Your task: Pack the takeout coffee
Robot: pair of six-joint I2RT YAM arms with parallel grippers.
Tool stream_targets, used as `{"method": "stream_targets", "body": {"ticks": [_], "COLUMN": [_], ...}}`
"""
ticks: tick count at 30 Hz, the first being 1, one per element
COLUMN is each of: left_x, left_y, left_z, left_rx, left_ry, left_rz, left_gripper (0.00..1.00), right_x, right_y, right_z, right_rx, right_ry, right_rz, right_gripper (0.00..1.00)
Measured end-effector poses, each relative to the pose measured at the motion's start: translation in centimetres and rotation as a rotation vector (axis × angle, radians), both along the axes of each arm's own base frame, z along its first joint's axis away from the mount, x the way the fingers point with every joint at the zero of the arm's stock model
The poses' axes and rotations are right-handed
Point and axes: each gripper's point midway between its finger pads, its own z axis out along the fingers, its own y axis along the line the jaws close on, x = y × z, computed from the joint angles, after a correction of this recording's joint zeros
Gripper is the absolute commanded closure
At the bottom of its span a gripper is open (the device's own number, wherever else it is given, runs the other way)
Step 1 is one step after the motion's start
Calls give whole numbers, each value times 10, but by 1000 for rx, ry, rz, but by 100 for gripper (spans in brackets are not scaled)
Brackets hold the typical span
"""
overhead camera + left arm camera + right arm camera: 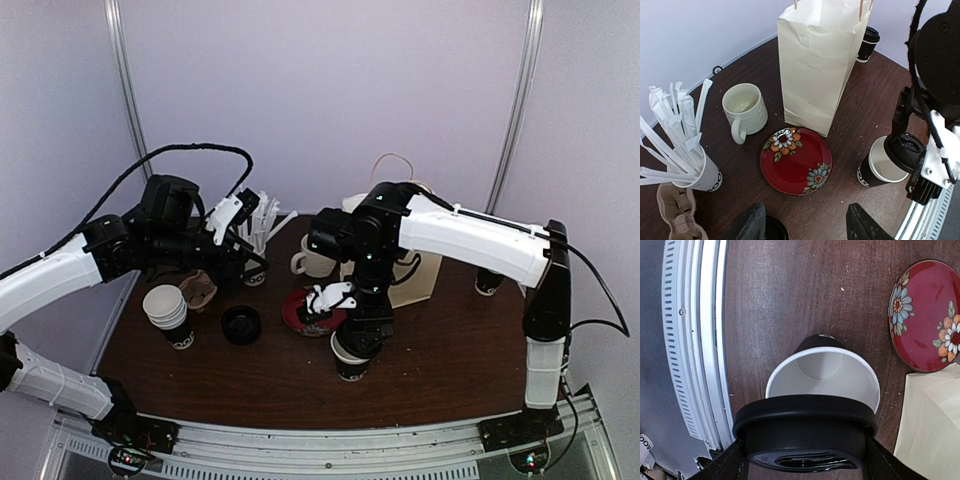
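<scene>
Far left: left gripper (807,226) hangs high, jaws part open, nothing between them. Centre: open black cup (822,371) stands upright, near the red plate (927,315) but apart from it. Right gripper (805,457) clamps a black lid (805,422) just above it, not centred over the rim. Right: paper bag (815,65) stands upright; second cup (487,283), lidded, stands past it. Risk: pressing down off-centre likely crumples the rim or tips the unbraced cup, and the lid may seat crooked.

Only partial lettering "OO" reads on the white straw cup (707,178).
</scene>
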Motion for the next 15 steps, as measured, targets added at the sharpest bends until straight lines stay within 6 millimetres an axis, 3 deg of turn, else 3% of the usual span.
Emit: {"method": "stream_targets", "body": {"ticks": [15], "left_x": [-3], "left_y": [1], "left_z": [-12], "left_rx": [15], "left_ry": [22], "left_rz": [-7], "left_gripper": [43], "right_x": [12], "right_y": [1], "right_z": [-14], "right_rx": [-70], "right_ry": [-48], "right_rz": [5], "right_gripper": [20]}}
